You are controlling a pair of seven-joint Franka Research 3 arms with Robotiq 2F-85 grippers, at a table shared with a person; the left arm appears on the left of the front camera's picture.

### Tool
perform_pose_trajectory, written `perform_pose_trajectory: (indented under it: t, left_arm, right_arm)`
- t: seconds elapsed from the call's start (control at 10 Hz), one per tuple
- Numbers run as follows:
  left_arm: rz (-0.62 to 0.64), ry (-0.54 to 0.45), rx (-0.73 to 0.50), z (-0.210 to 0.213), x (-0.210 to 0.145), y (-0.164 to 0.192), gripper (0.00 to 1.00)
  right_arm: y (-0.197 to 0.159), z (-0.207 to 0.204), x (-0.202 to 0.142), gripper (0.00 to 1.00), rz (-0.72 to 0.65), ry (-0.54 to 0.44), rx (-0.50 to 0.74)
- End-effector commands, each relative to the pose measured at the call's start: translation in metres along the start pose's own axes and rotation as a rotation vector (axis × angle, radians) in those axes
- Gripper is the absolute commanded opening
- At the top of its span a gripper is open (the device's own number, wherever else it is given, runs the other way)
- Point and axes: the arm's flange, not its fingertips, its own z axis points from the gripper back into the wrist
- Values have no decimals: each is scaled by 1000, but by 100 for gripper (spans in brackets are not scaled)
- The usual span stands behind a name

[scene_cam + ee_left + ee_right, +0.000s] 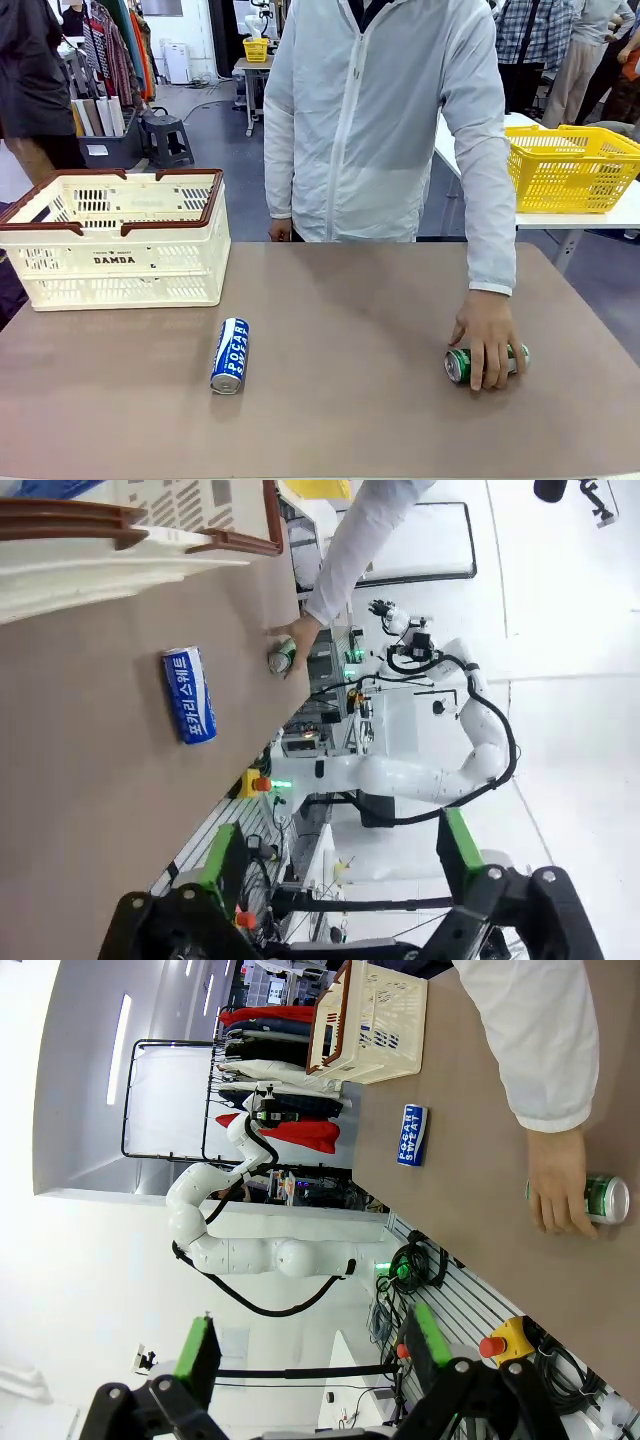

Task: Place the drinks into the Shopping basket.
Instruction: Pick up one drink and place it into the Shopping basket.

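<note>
My left pincer (340,845) stood wide open at the bottom of its wrist frame, with nothing between its green pads. My right pincer (312,1340) was likewise spread apart and empty at the bottom of its own frame.

In the front frame, the basket (120,262) sat on the bench (350,300) at upper left. It was cream with a brown rim and had "DAMDA" on its side. A blue can (230,356) lay on its side at lower left of centre, below the basket and apart from it. A green can (457,365) lay on its side at lower right, with a person's hand (490,335) resting over it. The person (380,120), in a white jacket, stood at top centre behind the bench. A yellow basket (570,165) stood at upper right, beyond the bench.
</note>
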Motion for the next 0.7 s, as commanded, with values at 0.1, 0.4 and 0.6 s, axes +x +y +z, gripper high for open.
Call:
perform_pose_trajectory:
  t: [0.1, 0.4, 0.6]
  left_arm:
    - [-15, 33, 16, -8, -3, -34, 100]
    - [-15, 33, 16, -8, -3, -34, 100]
    - [-15, 33, 16, -8, -3, -34, 100]
  right_arm:
    - [5, 2, -1, 100, -12, 10, -1]
    - [5, 2, -1, 100, -12, 10, -1]
    - [5, 2, -1, 100, -12, 10, -1]
